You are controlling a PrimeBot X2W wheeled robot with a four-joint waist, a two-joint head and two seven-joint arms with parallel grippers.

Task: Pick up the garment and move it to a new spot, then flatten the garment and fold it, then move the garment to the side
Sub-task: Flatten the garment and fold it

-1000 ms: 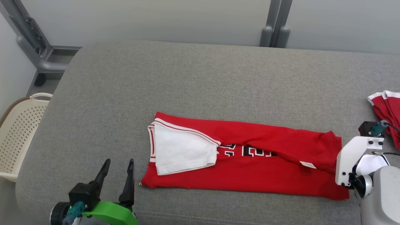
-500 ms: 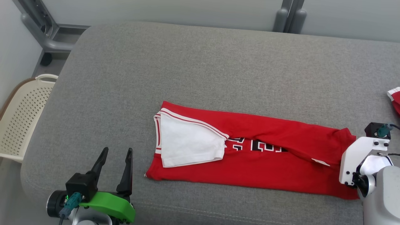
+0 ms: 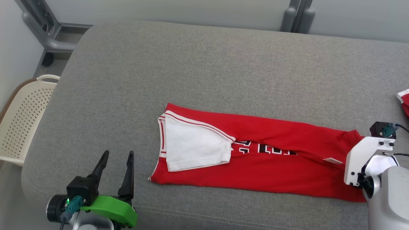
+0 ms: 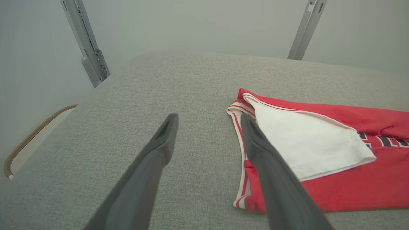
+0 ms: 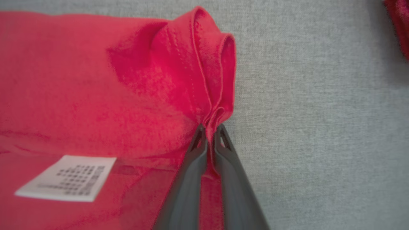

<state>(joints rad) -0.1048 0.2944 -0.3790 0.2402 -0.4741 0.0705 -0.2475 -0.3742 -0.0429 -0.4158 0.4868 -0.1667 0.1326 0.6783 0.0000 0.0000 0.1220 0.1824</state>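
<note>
Red jersey garment, long folded strip centred on grey fabric cushion, right gripper clamped on its 3 o'clock hem, left gripper at 8 o'clock, jaws apart, near the cloth.

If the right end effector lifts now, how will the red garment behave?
Probably floppy: the red garment bunches into soft pleats at the right end effector. Likely drapes and drags behind. The folded white panel may slip open.
</note>
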